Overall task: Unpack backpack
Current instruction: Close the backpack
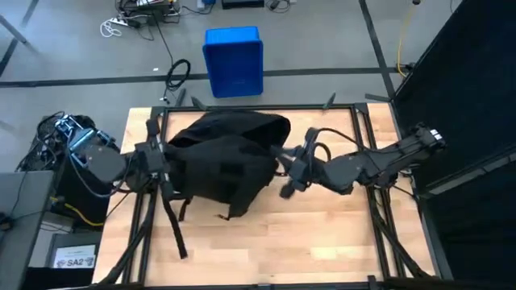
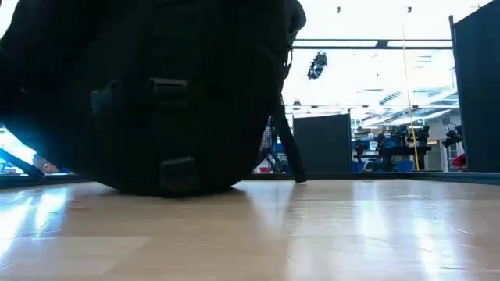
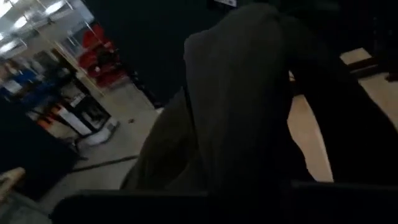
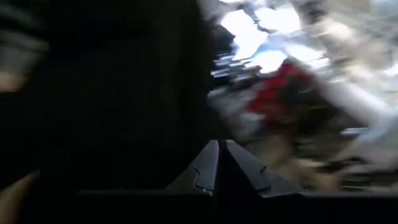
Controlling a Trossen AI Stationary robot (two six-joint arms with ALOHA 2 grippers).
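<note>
The black backpack lies on the wooden table, left of centre. In the low view the backpack is a big dark mound resting on the tabletop. My left gripper is at its left side, and dark fabric covers the middle and right of the left wrist view. My right gripper reaches in from the right, level with the table, to the backpack's right edge. In its wrist view my right gripper is shut, with the dark backpack beside it. My right gripper's shut fingertips stand at the backpack's right edge. Blur and the dark fabric keep me from telling whether they touch it or have anything between them.
A blue plastic box stands on the floor beyond the table's far edge. Black straps trail from the backpack toward the near edge. Black frame rails run along the table's sides. Bare wood lies at the near right.
</note>
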